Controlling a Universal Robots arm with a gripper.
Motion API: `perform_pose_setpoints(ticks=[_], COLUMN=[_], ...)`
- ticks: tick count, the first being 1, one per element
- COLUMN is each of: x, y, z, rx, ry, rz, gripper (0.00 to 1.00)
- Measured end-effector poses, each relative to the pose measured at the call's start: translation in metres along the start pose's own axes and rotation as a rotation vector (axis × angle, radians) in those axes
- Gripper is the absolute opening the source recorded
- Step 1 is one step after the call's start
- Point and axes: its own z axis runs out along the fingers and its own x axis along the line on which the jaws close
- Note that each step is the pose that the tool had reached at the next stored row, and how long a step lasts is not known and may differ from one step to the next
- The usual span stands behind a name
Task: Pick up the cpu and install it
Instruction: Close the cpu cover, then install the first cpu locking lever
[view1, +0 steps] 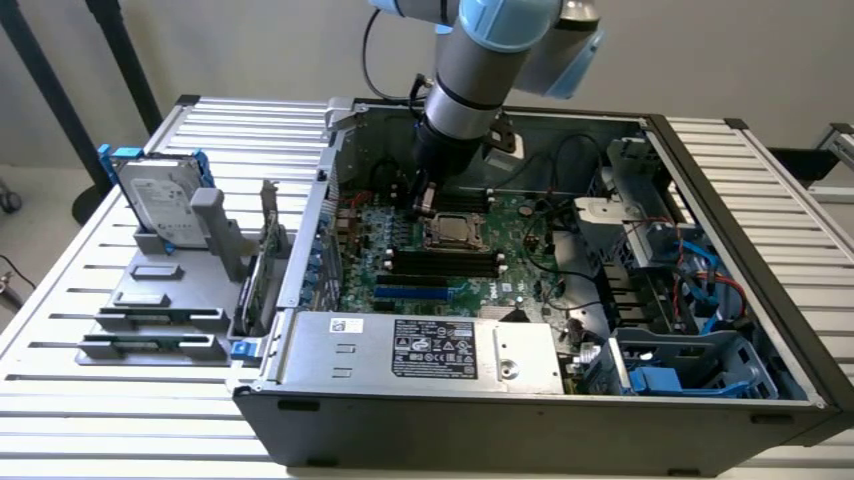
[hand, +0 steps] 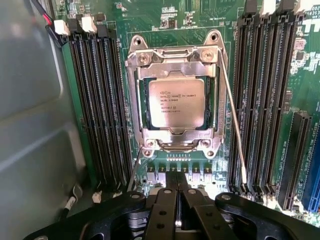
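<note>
Arm (view1: 461, 90) angled steeply down into case (view1: 534, 430), tool (hand: 176, 180) clenched above cpu (hand: 176, 103) seated in socket (hand: 134, 100)

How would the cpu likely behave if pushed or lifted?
Flat and metal-topped, the cpu is probably stiff and won't roll. The metal frame overlaps its edges, so a push likely won't shift it. Its smooth top may be slippery.

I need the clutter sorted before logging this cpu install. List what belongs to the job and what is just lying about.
Job: cpu, seated inside its metal clamp; gripper, shut, near the clamp.

Lying about: hard drive on the rack outside the case; memory slots; power supply.
</note>
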Motion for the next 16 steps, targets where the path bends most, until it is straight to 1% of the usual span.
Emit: perform_pose_setpoints(ticks=[16], x=[-0.0001], y=[-0.0007], z=[0.0001], rx=[0.0001], ry=[0.0001], rz=[0.0], gripper=[0.11])
